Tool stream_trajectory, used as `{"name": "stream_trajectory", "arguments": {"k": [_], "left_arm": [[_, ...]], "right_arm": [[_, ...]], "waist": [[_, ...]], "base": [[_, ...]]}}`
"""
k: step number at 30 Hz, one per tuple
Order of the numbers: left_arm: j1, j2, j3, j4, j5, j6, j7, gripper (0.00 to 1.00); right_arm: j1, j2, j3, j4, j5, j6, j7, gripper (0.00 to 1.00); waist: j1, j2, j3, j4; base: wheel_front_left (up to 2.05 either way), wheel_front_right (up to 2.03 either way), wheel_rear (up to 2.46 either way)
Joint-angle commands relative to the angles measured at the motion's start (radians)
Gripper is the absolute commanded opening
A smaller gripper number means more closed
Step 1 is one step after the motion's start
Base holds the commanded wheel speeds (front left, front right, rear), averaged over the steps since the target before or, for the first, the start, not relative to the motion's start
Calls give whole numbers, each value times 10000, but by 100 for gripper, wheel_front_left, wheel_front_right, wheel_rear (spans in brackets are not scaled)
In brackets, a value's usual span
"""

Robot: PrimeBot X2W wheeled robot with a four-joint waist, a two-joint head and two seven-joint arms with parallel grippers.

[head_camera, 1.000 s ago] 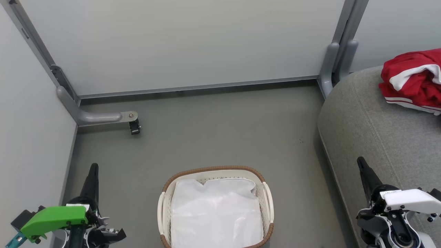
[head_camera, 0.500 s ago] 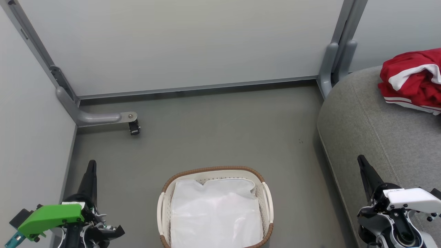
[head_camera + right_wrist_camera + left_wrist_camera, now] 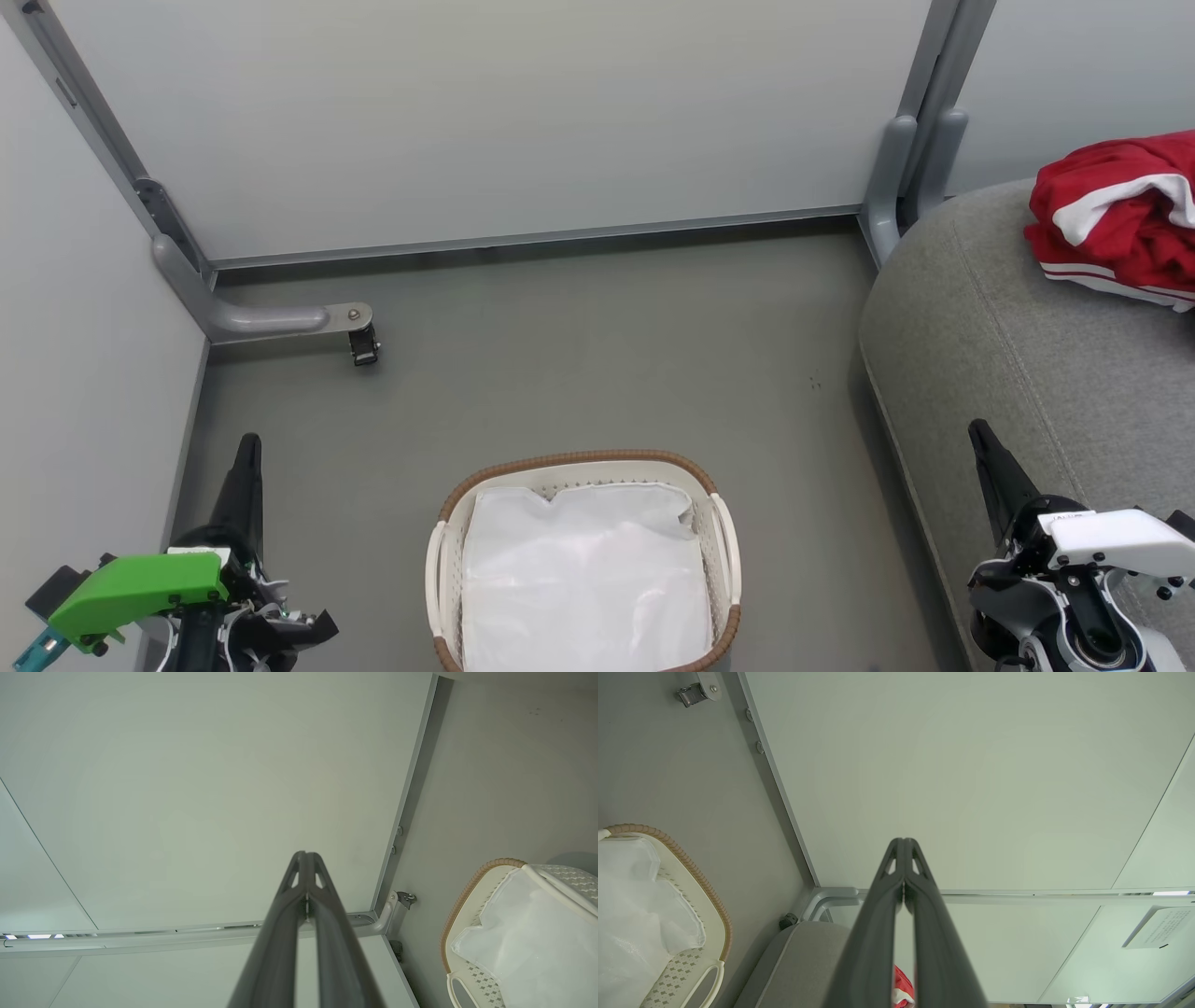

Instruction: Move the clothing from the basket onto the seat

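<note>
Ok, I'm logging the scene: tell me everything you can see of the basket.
The basket is oval, of white perforated plastic, with a brown woven-look rim and white side handles. It stands upright on the grey floor, between the left tool and the right tool, neither touching it. A white, slightly crumpled sheet lies inside, covering its bottom.

Right edge cuts off the clothing (image 3: 1116, 177), bottom edge the basket (image 3: 579, 458).
</note>
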Motion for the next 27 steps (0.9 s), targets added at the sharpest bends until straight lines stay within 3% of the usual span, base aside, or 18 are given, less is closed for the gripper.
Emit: {"name": "stream_trajectory", "arguments": {"k": [1,27], "left_arm": [[-98,1,12,-18,-44,-71,35,0],[-97,1,9,-20,-48,-71,31,0]], "right_arm": [[-70,-59,-21,-42,41,-5,11,0],[-69,-59,-20,-42,42,-5,10,0]], "waist": [[0,0,0,1],[0,0,0,1]], "base": [[0,0,0],[0,0,0]]}}
